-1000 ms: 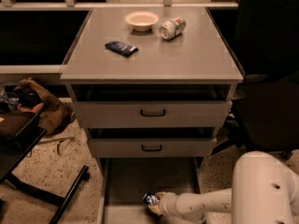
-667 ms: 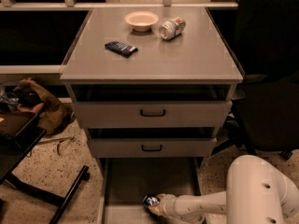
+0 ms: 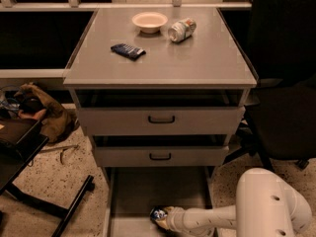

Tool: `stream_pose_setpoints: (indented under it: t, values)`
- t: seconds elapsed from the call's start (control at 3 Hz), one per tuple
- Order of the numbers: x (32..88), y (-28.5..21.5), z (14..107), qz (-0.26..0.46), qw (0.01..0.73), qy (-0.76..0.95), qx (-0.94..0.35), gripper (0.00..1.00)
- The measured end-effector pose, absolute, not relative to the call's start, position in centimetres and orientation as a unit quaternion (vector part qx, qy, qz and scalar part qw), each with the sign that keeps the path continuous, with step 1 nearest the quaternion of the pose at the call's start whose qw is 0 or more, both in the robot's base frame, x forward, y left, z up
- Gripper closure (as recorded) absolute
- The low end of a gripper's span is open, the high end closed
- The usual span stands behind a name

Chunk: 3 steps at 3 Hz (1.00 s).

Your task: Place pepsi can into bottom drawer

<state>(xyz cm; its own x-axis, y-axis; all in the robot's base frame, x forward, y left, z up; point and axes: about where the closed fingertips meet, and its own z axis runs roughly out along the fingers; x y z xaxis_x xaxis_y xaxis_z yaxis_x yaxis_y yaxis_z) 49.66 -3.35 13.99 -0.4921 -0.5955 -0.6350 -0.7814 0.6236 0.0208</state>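
Two risks stand out here. The gripper (image 3: 165,217) sits low at the bottom centre of the frame, reaching in from the lower right on its white arm (image 3: 212,217). It looks clamped around the pepsi can (image 3: 158,214), which it holds over the near part of the bottom drawer (image 3: 153,189), above the plain grey floor. Whether the can's base touches that floor cannot be told.

First, a release made too high or with the can tilted would probably let the can tip and roll. Its body is dented, so it may not stand steadily, though the low side walls should keep it inside.

Second, the can is close to the bottom edge of the frame, where the drawer's front end is cut off from view. Letting go too far forward could leave it on the lip or outside the tray.

A lesser hazard is the pull-back. If the jaws part only a little, the retreating gripper may drag the can along or knock it over. Rising steeply toward the upper frame could bring the arm against the middle drawer (image 3: 197,157) just above.
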Motion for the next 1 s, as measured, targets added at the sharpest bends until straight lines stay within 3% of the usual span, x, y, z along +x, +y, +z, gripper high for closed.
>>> stream_pose_setpoints:
  t: [0.33,1.0]
  values:
    - [49.66,-3.35,13.98,0.155,0.3,0.85,-0.405,0.81]
    - [49.66,-3.34,13.98,0.155,0.3,0.85,-0.405,0.35]
